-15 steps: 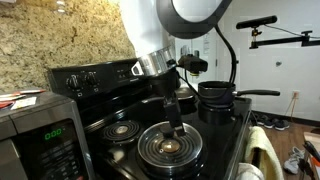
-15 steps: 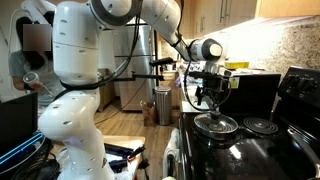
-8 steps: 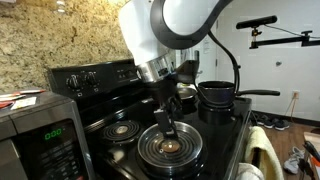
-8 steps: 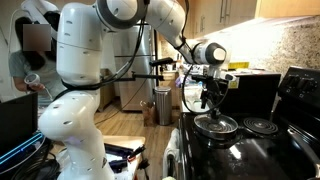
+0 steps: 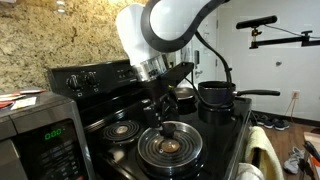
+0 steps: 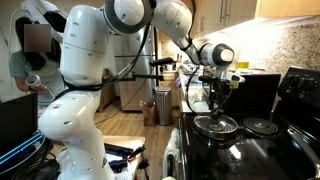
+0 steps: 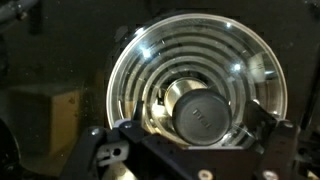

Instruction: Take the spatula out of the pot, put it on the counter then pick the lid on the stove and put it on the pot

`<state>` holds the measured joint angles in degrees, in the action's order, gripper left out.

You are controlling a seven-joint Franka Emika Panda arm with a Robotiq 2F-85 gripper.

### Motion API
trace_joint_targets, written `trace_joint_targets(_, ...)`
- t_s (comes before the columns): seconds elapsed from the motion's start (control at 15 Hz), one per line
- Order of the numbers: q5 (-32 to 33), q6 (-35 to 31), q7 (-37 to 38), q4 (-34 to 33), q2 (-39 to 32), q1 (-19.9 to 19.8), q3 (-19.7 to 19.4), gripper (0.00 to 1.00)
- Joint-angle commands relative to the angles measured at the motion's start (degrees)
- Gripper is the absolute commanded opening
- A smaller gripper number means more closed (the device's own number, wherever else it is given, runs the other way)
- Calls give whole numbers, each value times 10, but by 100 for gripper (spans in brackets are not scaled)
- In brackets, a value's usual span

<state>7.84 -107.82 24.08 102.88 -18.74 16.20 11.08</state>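
Note:
The round see-through lid [image 5: 168, 147] with a metal rim lies on a front coil burner of the black stove [image 5: 105, 76]. It also shows in the other exterior view [image 6: 216, 125] and fills the wrist view [image 7: 150, 75]. My gripper [image 5: 162, 124] hangs directly over it, open, with a finger on each side of the dark centre knob [image 7: 203, 115] and not closed on it. The dark blue-black pot [image 5: 216, 99] with its long straight handle stands on the burner behind. The spatula is out of view.
A steel microwave [image 5: 38, 132] stands beside the stove. A bare coil burner [image 5: 122, 129] lies next to the lid. A cloth [image 5: 262, 150] hangs at the stove's front edge. A person [image 6: 30, 62] stands behind the robot's base, and a bin [image 6: 163, 105] is on the floor.
The gripper has come down closer to the lid and now straddles its knob. The arm's wrist has turned. The lid and the pot have not moved.

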Motion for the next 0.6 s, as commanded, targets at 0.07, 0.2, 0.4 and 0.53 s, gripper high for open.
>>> trace_joint_targets(0.07,-25,-5,35,-9,-11,11,-10,100)
trace_joint_targets(0.2,-23,-13,54,-2,-12,16,-12,100)
trace_joint_targets(0.4,-10,-33,89,5,-7,26,-19,100)
trace_joint_targets(0.53,-10,-51,107,9,-5,30,-22,100)
